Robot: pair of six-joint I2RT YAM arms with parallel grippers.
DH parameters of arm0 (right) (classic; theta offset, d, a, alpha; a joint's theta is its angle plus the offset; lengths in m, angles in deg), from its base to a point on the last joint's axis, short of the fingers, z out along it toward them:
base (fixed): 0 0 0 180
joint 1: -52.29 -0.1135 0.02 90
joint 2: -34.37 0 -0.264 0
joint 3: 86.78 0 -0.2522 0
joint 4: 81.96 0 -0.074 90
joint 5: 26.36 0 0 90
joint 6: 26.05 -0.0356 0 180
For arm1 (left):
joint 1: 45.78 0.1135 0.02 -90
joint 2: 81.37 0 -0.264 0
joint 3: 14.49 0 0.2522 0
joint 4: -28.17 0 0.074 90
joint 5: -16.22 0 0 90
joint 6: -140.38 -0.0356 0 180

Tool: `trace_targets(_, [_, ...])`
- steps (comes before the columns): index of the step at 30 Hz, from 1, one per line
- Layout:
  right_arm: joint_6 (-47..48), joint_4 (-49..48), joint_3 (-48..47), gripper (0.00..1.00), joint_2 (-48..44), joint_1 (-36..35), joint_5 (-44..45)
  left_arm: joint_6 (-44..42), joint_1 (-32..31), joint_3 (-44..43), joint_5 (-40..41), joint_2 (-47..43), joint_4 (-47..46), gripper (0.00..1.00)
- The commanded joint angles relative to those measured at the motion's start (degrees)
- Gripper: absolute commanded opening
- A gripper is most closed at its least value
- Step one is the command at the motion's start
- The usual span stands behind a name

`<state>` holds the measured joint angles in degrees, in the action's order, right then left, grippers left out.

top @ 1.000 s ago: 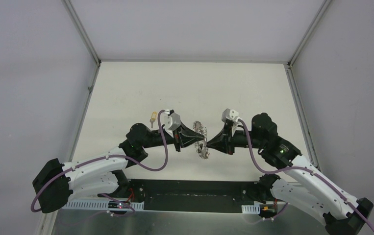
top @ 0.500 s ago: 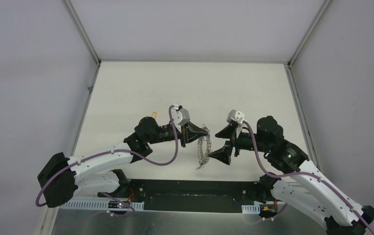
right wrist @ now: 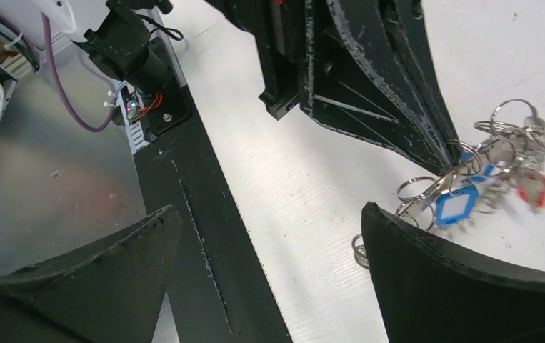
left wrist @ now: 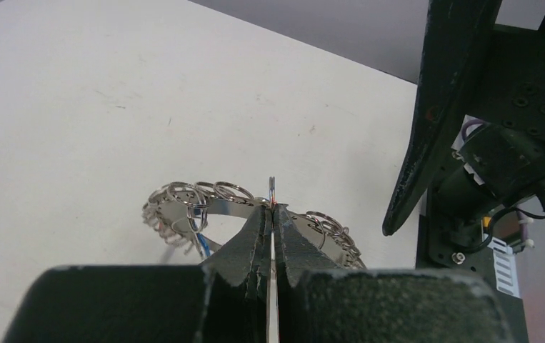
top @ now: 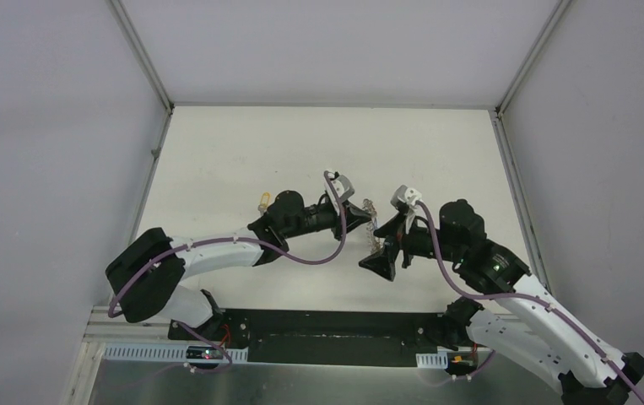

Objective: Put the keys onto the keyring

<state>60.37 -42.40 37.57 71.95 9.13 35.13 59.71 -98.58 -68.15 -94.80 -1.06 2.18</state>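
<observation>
Left claw [left wrist: 273, 209] is pinched shut on the keyring [left wrist: 216, 191] — it sits between both claws. Right claw [top: 383, 243] is wide open, holding nothing. One yellow key [top: 263, 201] lies alone — well apart.

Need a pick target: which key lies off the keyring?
The yellow key, alone on the table; blue key and red key hang on the keyring.

White table [top: 217, 152] with 1 yellow-headed key [top: 262, 201]
</observation>
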Motion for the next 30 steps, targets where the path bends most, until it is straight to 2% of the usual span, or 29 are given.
trace_targets(1, [-6.2,-0.4,-0.6,1.00,1.3,0.1,4.0,-0.9,0.2,2.6,3.3,0.7,-9.7,0.00])
trace_targets(4, [-13.5,-0.7,-0.4,0.99,2.3,0.1,9.9,-0.7,0.2,9.3,6.8,1.5,-14.4,0.00])
trace_targets(7, [-15.1,-0.7,-0.4,1.00,3.3,0.1,9.9,0.6,0.1,15.7,9.1,2.0,-20.4,0.00])
trace_targets(10, [-16.4,-1.1,0.3,0.99,3.1,0.1,11.1,0.9,0.1,19.9,9.6,1.1,-21.4,0.00])
trace_targets(17, [-19.6,-0.3,2.1,1.00,1.2,0.2,17.4,1.0,0.1,25.3,12.3,-7.0,-13.7,0.00])
trace_targets(20, [-20.3,0.5,2.4,0.99,1.7,0.3,17.7,0.8,0.1,25.9,13.5,-11.8,-7.0,0.07])
trace_targets(25, [-22.1,0.9,2.7,0.99,4.0,0.7,15.8,-0.1,0.1,26.8,13.5,-18.7,1.6,0.08])
trace_targets(30, [-24.9,2.6,1.8,0.99,8.1,1.4,15.0,2.9,0.1,27.2,18.5,-27.0,11.1,0.41])
